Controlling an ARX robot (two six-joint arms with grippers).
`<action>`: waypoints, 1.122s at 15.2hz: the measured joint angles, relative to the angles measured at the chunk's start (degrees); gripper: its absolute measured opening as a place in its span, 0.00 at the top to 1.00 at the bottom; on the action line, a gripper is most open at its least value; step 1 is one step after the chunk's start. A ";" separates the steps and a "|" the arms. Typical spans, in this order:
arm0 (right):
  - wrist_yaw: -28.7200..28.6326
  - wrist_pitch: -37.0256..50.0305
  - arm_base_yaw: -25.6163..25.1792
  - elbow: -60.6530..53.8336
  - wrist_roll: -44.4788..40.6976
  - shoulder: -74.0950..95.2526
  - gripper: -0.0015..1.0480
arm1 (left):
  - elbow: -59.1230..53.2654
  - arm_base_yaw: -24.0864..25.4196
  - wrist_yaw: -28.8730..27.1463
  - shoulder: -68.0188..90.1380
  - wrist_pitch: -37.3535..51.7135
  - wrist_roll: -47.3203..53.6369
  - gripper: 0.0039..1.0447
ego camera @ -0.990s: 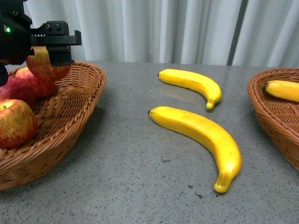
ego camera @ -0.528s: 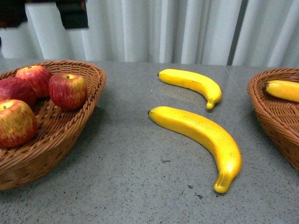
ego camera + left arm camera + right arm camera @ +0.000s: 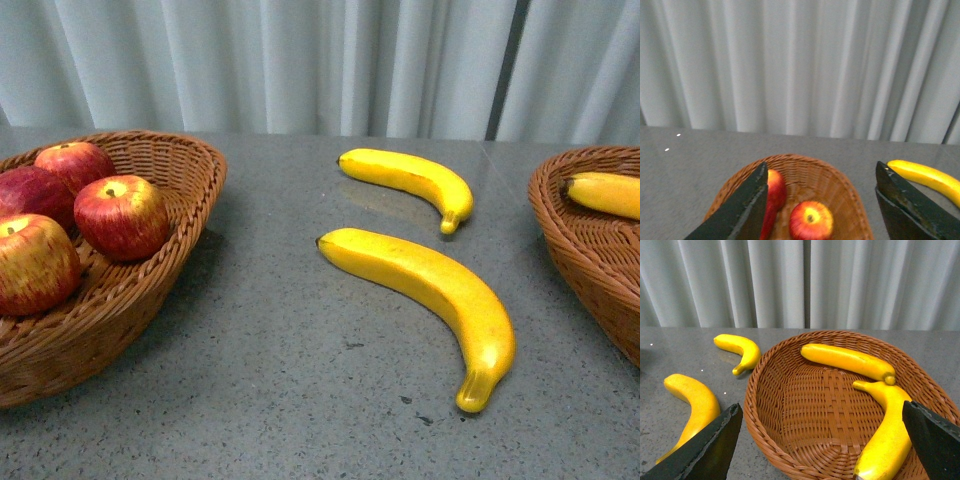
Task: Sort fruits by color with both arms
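Several red-yellow apples lie in the left wicker basket (image 3: 190, 215); the nearest the middle is one apple (image 3: 122, 217). A short banana (image 3: 410, 180) and a long banana (image 3: 430, 290) lie on the grey table between the baskets. Neither arm shows in the front view. My left gripper (image 3: 821, 172) is open and empty, high above the apple basket (image 3: 805, 160), with an apple (image 3: 811, 220) below it. My right gripper (image 3: 821, 412) is open and empty above the right basket (image 3: 760, 420), which holds two bananas (image 3: 845, 360) (image 3: 885, 435).
The right basket (image 3: 570, 240) stands at the table's right edge with a banana (image 3: 605, 193) showing in it. A white curtain hangs behind the table. In the right wrist view the short banana (image 3: 742, 350) and the long banana (image 3: 692, 405) lie beside the basket.
My left gripper let go of an apple over the left basket and rose out of the front view. The apple dropped in and settled toward the front beside the others.
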 joint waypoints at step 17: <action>0.00 0.00 0.00 0.00 0.00 0.00 0.06 | -25.90 13.88 13.79 -30.99 -8.33 0.20 0.99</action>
